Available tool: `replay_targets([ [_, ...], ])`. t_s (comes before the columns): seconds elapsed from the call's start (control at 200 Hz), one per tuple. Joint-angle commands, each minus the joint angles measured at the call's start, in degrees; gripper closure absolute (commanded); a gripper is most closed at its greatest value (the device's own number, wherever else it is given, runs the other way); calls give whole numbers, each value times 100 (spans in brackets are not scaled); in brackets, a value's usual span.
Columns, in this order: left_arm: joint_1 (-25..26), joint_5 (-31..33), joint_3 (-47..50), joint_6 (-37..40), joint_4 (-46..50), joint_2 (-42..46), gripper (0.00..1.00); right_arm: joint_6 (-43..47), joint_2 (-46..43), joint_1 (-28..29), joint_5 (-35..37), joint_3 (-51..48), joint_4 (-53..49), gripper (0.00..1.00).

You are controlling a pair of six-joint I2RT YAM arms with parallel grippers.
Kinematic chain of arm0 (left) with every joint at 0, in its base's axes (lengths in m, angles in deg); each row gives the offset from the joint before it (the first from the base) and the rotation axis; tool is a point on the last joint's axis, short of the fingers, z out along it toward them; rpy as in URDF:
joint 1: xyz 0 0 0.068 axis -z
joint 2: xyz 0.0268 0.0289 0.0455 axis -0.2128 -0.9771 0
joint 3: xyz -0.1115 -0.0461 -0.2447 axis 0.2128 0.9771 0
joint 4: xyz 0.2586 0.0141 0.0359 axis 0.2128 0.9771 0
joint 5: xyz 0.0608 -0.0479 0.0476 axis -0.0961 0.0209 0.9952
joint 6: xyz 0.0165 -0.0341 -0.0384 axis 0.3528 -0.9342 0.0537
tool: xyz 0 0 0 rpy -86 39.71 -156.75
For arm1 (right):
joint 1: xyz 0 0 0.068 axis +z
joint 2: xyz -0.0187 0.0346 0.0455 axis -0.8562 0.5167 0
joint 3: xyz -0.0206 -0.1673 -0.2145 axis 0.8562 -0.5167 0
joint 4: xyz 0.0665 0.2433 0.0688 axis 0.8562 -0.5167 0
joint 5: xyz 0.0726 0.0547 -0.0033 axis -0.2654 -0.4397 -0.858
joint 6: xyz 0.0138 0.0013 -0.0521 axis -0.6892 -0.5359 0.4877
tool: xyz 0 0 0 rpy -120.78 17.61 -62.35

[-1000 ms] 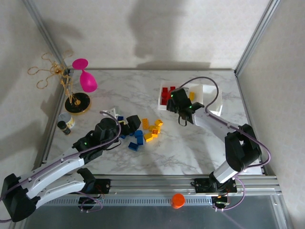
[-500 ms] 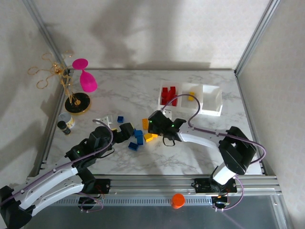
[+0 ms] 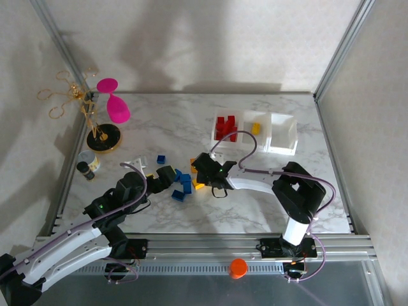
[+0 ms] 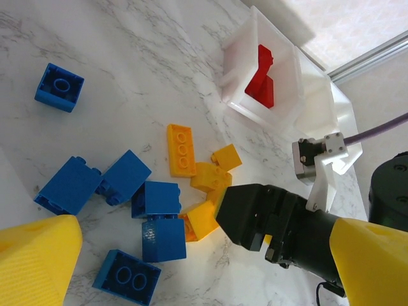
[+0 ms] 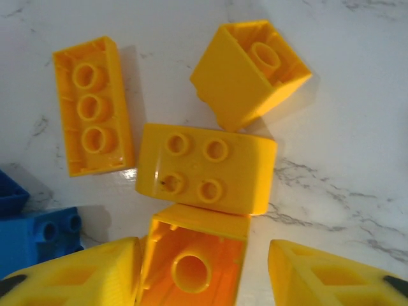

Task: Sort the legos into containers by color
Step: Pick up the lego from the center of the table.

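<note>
Between right tool [image 5: 205, 258] fingers, upturned yellow lego [image 5: 191, 271]

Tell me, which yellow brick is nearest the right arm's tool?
The yellow brick sitting between the right tool's open fingers, hollow side up. The studded one, the long one and the tilted one lie beyond its fingertips.
</note>
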Motion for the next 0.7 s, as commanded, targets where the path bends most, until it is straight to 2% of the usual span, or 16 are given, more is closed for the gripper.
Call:
replay_targets([
  [0.0,12,116,91,-57,94,42,0,35,114,70,4,37,39,50],
  [0.17,11,57,66,-42,23,4,0,82,-38,69,62,-83,64,62],
  [0.355,13,-26,-39,4,-51,-158,0,113,-389,44,166,-178,-14,70],
  [0.506,12,-106,-104,59,-200,-310,0,180,-871,-59,263,-301,-112,72],
  [0.696,18,-207,-274,158,-429,-683,0,493,-1542,-653,408,-375,-338,72],
])
